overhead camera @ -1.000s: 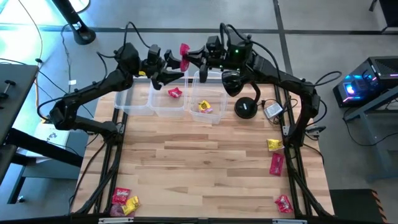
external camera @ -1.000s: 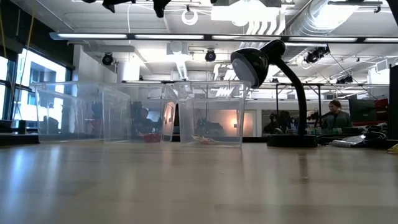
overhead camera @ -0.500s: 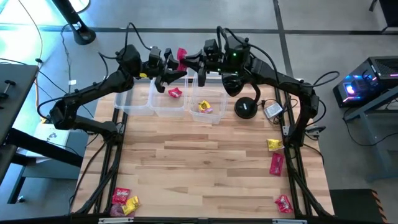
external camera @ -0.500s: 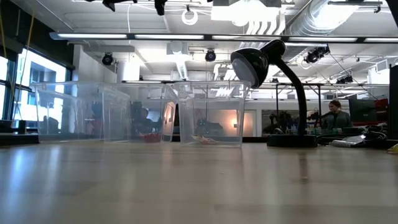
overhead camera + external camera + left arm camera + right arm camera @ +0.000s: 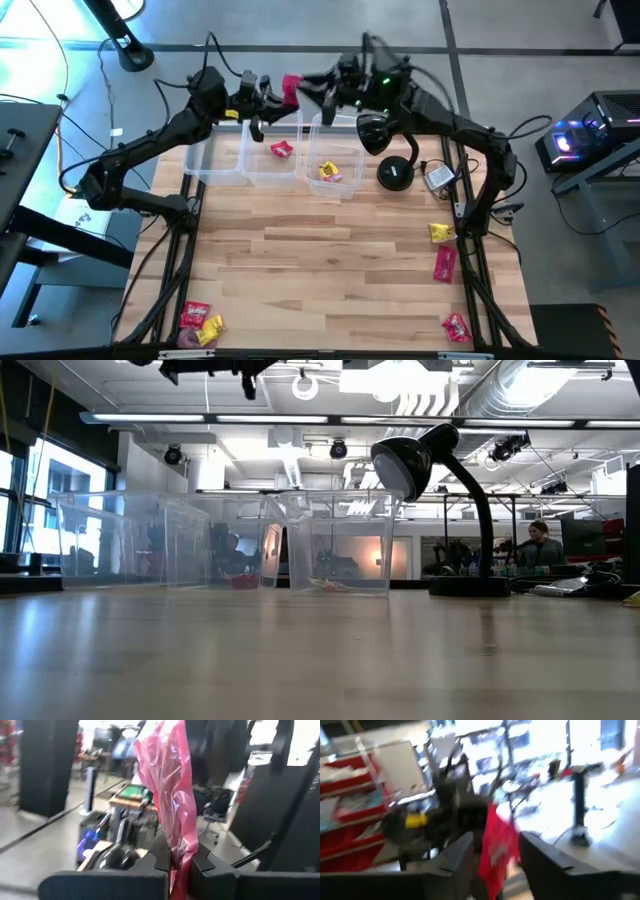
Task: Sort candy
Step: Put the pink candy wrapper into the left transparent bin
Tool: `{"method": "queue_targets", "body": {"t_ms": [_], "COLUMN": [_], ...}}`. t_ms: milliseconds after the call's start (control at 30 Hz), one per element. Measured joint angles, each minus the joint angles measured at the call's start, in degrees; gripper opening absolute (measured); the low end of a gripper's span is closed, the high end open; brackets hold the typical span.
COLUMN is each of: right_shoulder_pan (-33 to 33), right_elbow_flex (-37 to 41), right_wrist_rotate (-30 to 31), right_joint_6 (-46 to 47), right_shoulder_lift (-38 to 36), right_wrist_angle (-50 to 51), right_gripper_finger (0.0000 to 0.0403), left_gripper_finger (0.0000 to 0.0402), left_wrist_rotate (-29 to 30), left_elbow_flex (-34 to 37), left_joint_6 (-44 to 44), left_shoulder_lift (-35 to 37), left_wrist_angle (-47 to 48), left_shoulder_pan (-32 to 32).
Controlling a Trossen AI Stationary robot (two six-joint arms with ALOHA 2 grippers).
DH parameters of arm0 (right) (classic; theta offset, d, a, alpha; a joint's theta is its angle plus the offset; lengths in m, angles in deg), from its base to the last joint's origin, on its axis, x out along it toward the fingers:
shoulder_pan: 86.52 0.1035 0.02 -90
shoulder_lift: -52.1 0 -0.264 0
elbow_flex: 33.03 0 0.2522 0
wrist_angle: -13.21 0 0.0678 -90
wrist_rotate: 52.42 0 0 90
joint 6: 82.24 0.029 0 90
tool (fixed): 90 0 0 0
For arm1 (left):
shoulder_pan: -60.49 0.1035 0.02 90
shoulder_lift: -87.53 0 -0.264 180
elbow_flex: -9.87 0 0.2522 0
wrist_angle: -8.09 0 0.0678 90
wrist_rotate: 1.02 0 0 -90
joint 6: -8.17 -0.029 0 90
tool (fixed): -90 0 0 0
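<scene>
A pink candy packet (image 5: 291, 87) hangs high above the far row of three clear tubs (image 5: 272, 160), with my left gripper (image 5: 272, 96) shut on it. My right gripper (image 5: 312, 88) faces it from the right and is open. In the right wrist view its fingers (image 5: 462, 851) stand on either side of the packet (image 5: 495, 845) with a gap on each side. A red candy (image 5: 282, 149) lies in the middle tub and a yellow one (image 5: 328, 172) in the right tub. My left gripper pinches one end of the pink packet (image 5: 179, 847) between its two fingers. The fingers come in about level from the table's left. The rest of the packet (image 5: 167, 785) sticks out beyond the fingertips toward the right gripper, crinkled, clear of the tubs.
A black desk lamp (image 5: 375, 135) with its round base (image 5: 394, 175) stands just right of the tubs. Loose candy lies at the right edge (image 5: 440, 232) (image 5: 444, 263), the near right corner (image 5: 456, 327) and the near left corner (image 5: 198, 322). Bare wood spans the middle.
My left gripper has shut on the pink packet, which my right gripper held out to it. My right gripper has opened and let go. The packet has stayed high above the tubs, shifting slightly toward the table's left.
</scene>
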Motion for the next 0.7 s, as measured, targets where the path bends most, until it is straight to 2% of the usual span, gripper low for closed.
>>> {"method": "queue_targets", "body": {"t_ms": [100, 167, 233, 333, 433, 567, 700], "right_shoulder_pan": [-1.2, -2.1, -3.0, -4.2, -5.3, -6.3, -7.3], "right_elbow_flex": [-1.8, -3.1, -4.3, -5.0, -5.0, -5.0, -5.0], "right_wrist_rotate": [2.6, 3.2, 3.3, 3.3, 3.3, 3.3, 3.3], "right_joint_6": [-2.8, -4.0, -4.6, -4.6, -4.6, -3.5, -2.1], "right_shoulder_lift": [-1.6, -2.2, -2.3, -2.2, -2.0, -0.7, -0.2], "right_wrist_angle": [0.6, 2.7, 5.7, 8.8, 10.6, 10.9, 11.8], "right_gripper_finger": [0.0186, 0.0199, 0.0206, 0.0208, 0.0208, 0.0209, 0.0209], "left_gripper_finger": [0.0004, 0.0003, 0.0003, 0.0002, 0.0001, 0.0001, 0.0002], "left_wrist_rotate": [0.3, 2.7, 8.9, 23.0, 34.6, 42.4, 48.3], "left_elbow_flex": [0.0, 0.0, -0.1, -0.1, 0.4, 3.1, 8.8], "left_joint_6": [-2.7, -4.1, -5.9, -8.0, -4.1, 2.2, 9.8], "left_shoulder_lift": [1.6, 3.4, 5.5, 7.7, 8.2, 7.6, 7.6], "left_wrist_angle": [4.9, 10.6, 19.7, 34.5, 43.9, 53.3, 58.0], "left_shoulder_pan": [3.6, 6.4, 9.0, 11.8, 13.4, 14.4, 14.3]}}
